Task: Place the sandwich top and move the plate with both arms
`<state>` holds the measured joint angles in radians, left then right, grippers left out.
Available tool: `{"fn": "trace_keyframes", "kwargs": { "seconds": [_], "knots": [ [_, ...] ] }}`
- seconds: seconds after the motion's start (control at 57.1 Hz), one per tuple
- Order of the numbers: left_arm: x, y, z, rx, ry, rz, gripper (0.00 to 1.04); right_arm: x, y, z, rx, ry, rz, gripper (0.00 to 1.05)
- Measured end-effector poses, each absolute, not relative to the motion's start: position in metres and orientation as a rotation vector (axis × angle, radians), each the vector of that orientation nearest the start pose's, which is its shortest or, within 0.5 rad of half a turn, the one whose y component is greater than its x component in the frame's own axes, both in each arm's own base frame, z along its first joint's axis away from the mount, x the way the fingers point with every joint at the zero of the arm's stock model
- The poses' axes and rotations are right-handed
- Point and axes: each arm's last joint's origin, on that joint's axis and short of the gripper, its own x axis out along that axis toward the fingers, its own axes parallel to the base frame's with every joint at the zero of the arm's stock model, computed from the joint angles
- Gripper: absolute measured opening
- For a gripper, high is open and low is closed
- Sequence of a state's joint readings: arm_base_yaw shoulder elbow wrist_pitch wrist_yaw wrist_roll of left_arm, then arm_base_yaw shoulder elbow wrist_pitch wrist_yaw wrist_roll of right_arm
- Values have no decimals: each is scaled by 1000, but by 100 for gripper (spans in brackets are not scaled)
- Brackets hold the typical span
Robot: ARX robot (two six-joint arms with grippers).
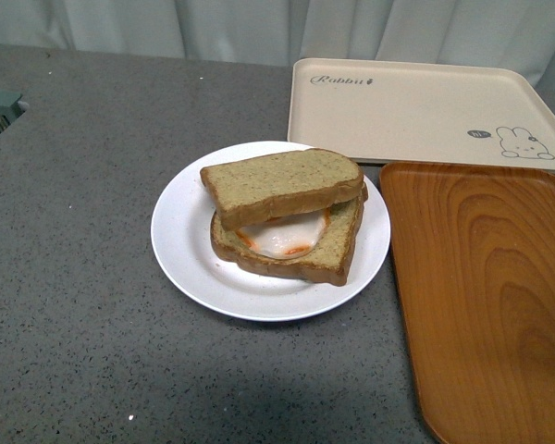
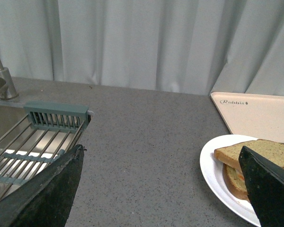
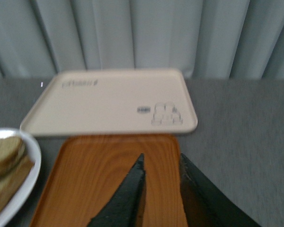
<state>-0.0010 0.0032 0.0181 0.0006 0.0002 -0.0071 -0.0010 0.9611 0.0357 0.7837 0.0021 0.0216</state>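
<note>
The sandwich top (image 1: 282, 183), a plain speckled tan slice, lies askew on the slice bearing a fried egg (image 1: 287, 239), both on the round white plate (image 1: 180, 245) at the table's middle. No arm shows in the front view. In the left wrist view my left gripper (image 2: 161, 163) is open and empty, with bare countertop between its fingers; the plate (image 2: 213, 172) and the sandwich top (image 2: 241, 152) are at its right finger. In the right wrist view my right gripper (image 3: 162, 161) is partly open and empty, above the orange tray (image 3: 99, 175); the plate (image 3: 31, 165) lies apart at the frame's left edge.
A cream rabbit-print tray (image 1: 416, 111) lies behind the plate. The orange wood-grain tray (image 1: 486, 287) lies right of the plate. A sink with a grey-green rack (image 2: 42, 137) and a faucet (image 2: 2, 80) is at the left. Curtains hang behind the counter.
</note>
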Motion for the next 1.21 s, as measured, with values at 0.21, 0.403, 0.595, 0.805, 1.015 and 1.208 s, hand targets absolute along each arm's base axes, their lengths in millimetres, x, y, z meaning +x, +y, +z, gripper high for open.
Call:
{"fn": "trace_keyframes", "kwargs": {
  "seconds": [0.21, 0.403, 0.595, 0.805, 1.015, 1.208],
  "knots": [
    [97, 0, 170, -7, -17, -2, 98, 99, 0, 164, 4, 16, 0, 1],
    [97, 0, 170, -7, -16, -1, 98, 98, 0, 165, 4, -4, 1, 1],
    [97, 0, 170, -7, -16, -1, 98, 98, 0, 165, 4, -4, 0, 1],
    [97, 0, 170, -7, -16, -1, 98, 98, 0, 165, 4, -3, 1, 1],
    [97, 0, 170, -7, -17, -1, 98, 98, 1, 159, 489, 412, 8, 35],
    [97, 0, 170, -7, -17, -1, 98, 98, 1, 161, 602, 407, -12, 67]
  ]
}}
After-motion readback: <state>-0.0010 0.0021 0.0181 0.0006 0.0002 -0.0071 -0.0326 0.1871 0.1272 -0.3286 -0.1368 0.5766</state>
